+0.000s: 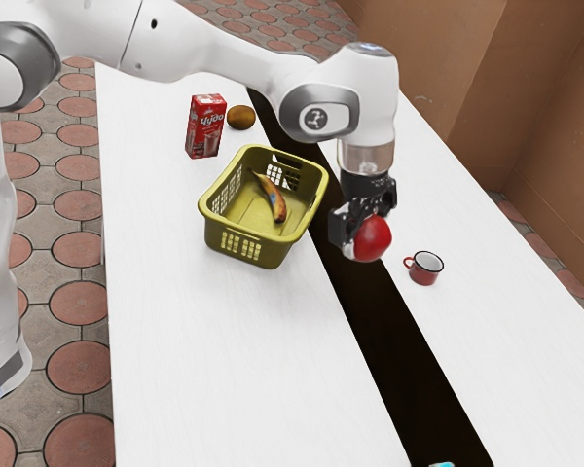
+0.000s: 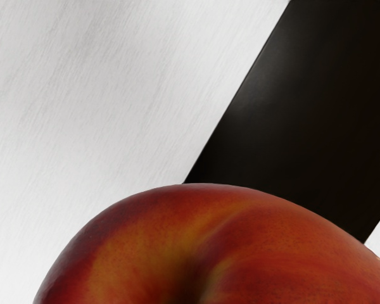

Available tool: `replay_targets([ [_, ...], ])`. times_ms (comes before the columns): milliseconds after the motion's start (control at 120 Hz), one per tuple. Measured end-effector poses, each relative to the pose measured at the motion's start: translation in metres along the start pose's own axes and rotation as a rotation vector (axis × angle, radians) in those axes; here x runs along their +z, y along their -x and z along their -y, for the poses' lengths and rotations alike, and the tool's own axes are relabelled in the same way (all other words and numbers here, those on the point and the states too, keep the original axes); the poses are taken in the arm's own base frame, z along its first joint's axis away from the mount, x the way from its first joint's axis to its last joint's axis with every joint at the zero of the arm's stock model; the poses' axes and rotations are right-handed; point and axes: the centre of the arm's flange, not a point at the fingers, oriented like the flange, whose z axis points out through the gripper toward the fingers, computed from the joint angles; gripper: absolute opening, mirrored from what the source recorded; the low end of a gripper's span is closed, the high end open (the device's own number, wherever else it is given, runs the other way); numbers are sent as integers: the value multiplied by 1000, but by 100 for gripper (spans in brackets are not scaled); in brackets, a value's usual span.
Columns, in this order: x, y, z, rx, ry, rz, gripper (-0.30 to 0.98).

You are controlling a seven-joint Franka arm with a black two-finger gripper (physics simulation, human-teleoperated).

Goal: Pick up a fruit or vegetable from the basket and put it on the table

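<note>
The hand is closed around the peach, which sits low between its fingers, bulging out past them on the side toward the camera. In the exterior view the hand points down, with the peach at its lower end, raised above the table and outside the basket. It appears over the black strip that runs the length of the white top. The peach is red in the exterior view; in the wrist view it lies just under the hand, its skin red blending into orange and yellow, with a dark hollow facing the camera. White tabletop and the strip show past it there.

The basket, yellow-green with slotted walls, stands upright on the table, to the exterior view's left of the hand and apart from it. Inside lies a banana, yellow and brown with a blue mark. Beyond the basket a red carton stands upright, and near it is a round brown fruit. A red mug with a pale inside stands upright to the exterior view's right of the strip, near the peach in that view but apart from it, its handle toward the exterior view's left.
</note>
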Motion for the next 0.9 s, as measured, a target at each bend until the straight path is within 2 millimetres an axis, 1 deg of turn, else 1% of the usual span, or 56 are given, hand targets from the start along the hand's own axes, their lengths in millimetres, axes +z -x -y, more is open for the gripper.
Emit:
replay_targets([
  [83,-1,0,-1,-11,13,-3,53],
  [208,-1,-1,-4,-33,27,-6,59],
  [425,-2,-4,-7,-68,38,-7,62],
  [533,5,-5,-10,-84,33,-12,63],
  [608,3,1,-18,-91,41,-3,63],
  [683,5,5,-20,-94,39,-1,64],
  [900,8,28,-2,-64,28,6,68],
])
